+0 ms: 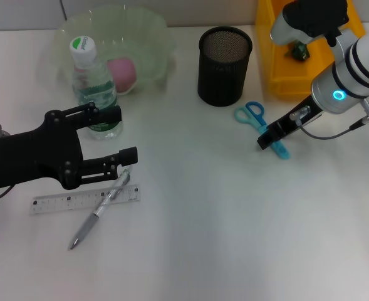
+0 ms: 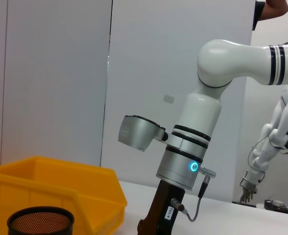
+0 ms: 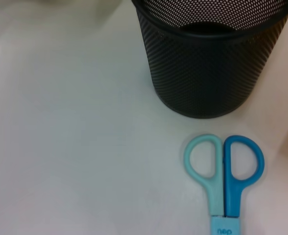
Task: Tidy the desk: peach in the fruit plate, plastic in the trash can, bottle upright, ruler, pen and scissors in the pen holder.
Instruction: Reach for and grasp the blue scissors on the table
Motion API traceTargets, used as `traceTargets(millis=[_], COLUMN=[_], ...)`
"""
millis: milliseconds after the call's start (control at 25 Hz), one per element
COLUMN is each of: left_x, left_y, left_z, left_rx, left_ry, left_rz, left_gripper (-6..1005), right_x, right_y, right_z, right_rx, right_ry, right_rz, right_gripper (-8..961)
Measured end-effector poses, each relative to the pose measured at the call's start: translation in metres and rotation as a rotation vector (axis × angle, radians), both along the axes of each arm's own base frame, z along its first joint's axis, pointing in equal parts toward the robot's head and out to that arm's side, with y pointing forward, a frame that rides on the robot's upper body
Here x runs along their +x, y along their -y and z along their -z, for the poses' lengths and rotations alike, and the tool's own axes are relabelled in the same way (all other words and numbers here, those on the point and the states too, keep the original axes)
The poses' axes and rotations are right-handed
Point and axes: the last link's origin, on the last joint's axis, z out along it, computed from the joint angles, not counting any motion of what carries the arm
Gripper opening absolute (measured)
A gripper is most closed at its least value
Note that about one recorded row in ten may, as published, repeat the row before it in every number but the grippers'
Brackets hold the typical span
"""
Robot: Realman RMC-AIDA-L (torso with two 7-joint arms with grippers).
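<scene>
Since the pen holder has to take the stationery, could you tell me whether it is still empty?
Empty, as far as visible: the pen holder shows nothing inside; scissors, ruler and pen lie on the desk.

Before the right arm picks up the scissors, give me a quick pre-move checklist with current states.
1. Right gripper over the scissors: ok, it sits at their blade end, handles toward the pen holder.
2. Right gripper closed on the scissors: cannot tell, the fingers are not clearly shown.
3. Scissors lying flat, blades together: ok in the right wrist view.
4. Pen holder upright, opening free: ok, nothing visible inside.
5. Left gripper out of the way: ok, open beside the bottle, far from the scissors.
6. Pen and ruler stowed: not ok, pen lies across the ruler on the desk.
</scene>
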Motion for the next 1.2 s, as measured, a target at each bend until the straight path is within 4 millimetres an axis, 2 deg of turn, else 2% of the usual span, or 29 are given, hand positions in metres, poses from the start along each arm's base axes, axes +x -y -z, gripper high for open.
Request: traceTargets(millis=[280, 480, 840, 1200], left_x=[0.0, 0.0005, 0.0009, 0.0021], left_y=[-0.0006, -0.0013, -0.0016, -0.0031], left_z=[0.0, 0.0001, -0.0001, -0.0003], left_rx=[0.002, 0.003, 0.003, 0.007], left_ry=[-0.001, -0.002, -0.001, 0.0], left_rz=[-0.001, 0.0, 0.001, 0.005], left_gripper=[786, 786, 787, 787], right_x=[0.0003, 0.0004, -0.0002, -0.0006], right_y=[-0.0006, -0.0013, -0.0023, -0.0028], right_z=[-0.0004, -0.0009, -0.0013, -0.001], right_rx=[0.005, 0.008, 0.01, 0.011], right_ry=[0.001, 0.002, 0.006, 0.012], right_rz=[0.001, -0.001, -0.007, -0.014], right_gripper=[494, 409, 411, 365])
